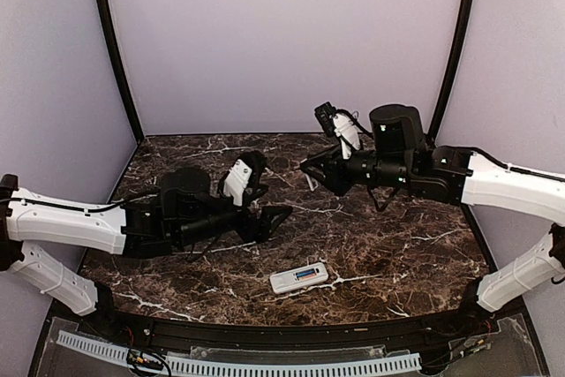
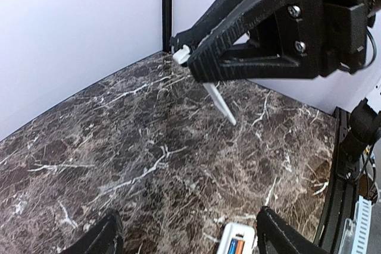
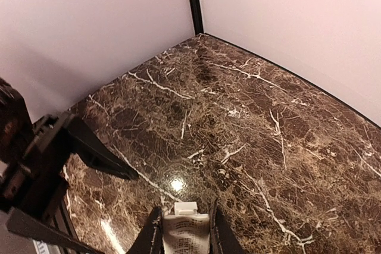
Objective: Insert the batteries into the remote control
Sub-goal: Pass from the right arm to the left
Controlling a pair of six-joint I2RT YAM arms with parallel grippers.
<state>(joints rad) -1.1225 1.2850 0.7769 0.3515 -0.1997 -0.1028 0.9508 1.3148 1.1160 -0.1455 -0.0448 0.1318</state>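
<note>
Remote control (image 1: 298, 278) flat on the bench (image 1: 397, 245), under the left jaws.
The left jaws hang wide open and empty, with the remote showing between their tips and orange batteries (image 1: 308, 273) visible in its compartment. The right jaws, raised well apart from it, pinch a thin white cover piece (image 2: 219, 102).

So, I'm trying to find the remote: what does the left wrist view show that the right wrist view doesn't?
Only the left wrist: the remote control at the bottom edge, batteries showing in it, and the right gripper seen from outside. Only the right wrist: the left gripper seen from outside, at its left edge. Both: the white cover pinched in the right gripper, over the marble table.
</note>
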